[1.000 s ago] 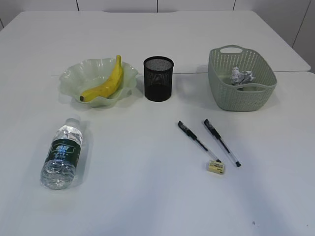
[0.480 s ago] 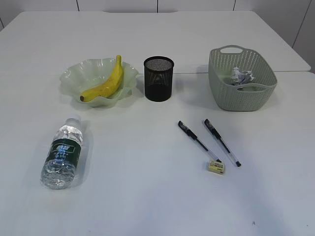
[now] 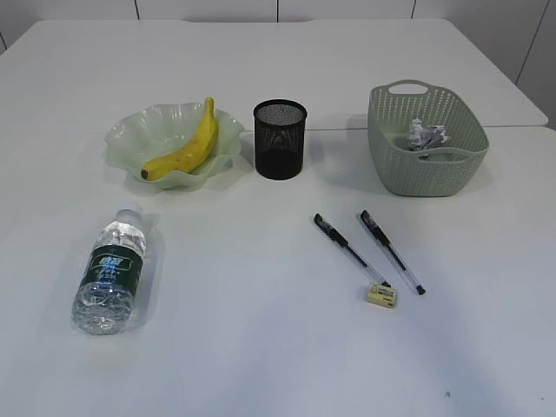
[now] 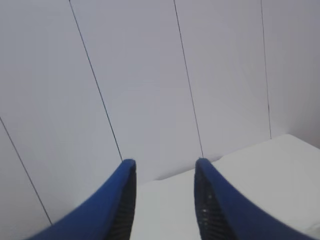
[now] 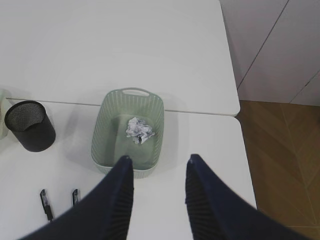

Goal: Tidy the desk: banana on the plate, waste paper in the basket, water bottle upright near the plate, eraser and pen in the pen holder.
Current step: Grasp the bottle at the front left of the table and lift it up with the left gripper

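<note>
**White surface, half of the things already in place**

White is the surface [image 3: 261, 347], with a seam across it behind the holder. The banana [image 3: 184, 149] lies on the pale green plate [image 3: 130, 130]. The crumpled paper [image 3: 427, 135] lies inside the green basket [image 3: 452, 174]. The water bottle [image 3: 110, 271] lies on its side, in front of the plate and apart from it. Two pens [image 3: 369, 250] lie side by side at a slant, and the eraser [image 3: 381, 294] sits just beside their near tips. The black mesh pen holder [image 3: 280, 139] stands between plate and basket.

No arm shows in the exterior view. The left claw [image 4: 164, 170] points at a panelled wall, its jaws spread and holding nothing. The right claw [image 5: 157, 167] hangs high over the basket, spread and empty too; only its view shows the wooden floor [image 5: 280, 165].
</note>
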Motion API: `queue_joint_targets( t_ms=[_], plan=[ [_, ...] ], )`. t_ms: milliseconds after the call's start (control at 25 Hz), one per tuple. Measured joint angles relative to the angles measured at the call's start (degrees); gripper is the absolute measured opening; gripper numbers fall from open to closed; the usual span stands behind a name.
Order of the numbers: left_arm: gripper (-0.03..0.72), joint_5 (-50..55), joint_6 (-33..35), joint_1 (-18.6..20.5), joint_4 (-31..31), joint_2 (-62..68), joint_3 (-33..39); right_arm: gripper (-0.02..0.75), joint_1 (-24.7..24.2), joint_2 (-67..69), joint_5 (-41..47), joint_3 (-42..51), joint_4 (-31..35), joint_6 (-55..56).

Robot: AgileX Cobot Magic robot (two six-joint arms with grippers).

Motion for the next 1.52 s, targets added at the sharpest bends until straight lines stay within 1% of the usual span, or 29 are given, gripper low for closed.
queue_joint_targets(
  t_ms=[120,320,400,480,680,760,920,1040,1240,1360,1520],
  plan=[
    [0.271,-2.00,0.00,0.00,-1.24,0.02,0.00,0.267,0.00,0.00,0.00,0.00,0.00,0.00],
    [0.272,-4.08,-0.54,0.00,-1.60,0.02,0.00,0.267,0.00,-0.09,0.00,0.00,0.00,0.00],
    [0.288,-4.44,-1.91,0.00,-1.63,-0.09,0.00,0.266,0.00,-0.09,0.00,0.00,0.00,0.00],
    [0.334,-4.59,-2.66,0.00,-1.72,-0.43,0.00,0.265,0.00,-0.09,0.00,0.00,0.00,0.00],
    [0.519,-8.44,-3.99,0.00,-0.87,-0.66,0.00,0.264,0.00,-0.09,0.00,0.00,0.00,-0.11],
    [0.551,-9.05,-5.26,0.00,0.40,-0.66,0.00,0.264,0.00,-0.09,0.00,0.00,0.00,-0.11],
    [0.568,-8.69,-6.72,0.00,3.11,-0.66,0.00,0.263,0.00,-0.09,0.00,0.00,0.00,-0.11],
    [0.571,-6.56,-10.14,0.00,6.74,-0.40,0.00,0.263,0.00,-0.09,0.00,0.00,0.00,-0.11],
    [0.571,1.03,-15.21,0.00,12.34,1.67,0.00,0.263,0.00,-0.09,0.00,0.00,0.00,-0.11],
    [0.571,5.50,-15.76,0.00,12.34,3.62,0.00,0.263,0.00,-0.09,0.00,0.00,0.00,-0.11],
    [0.571,10.22,-16.30,0.00,10.62,5.67,0.00,0.263,0.00,-0.09,0.00,0.00,0.00,-0.11]
  ],
)
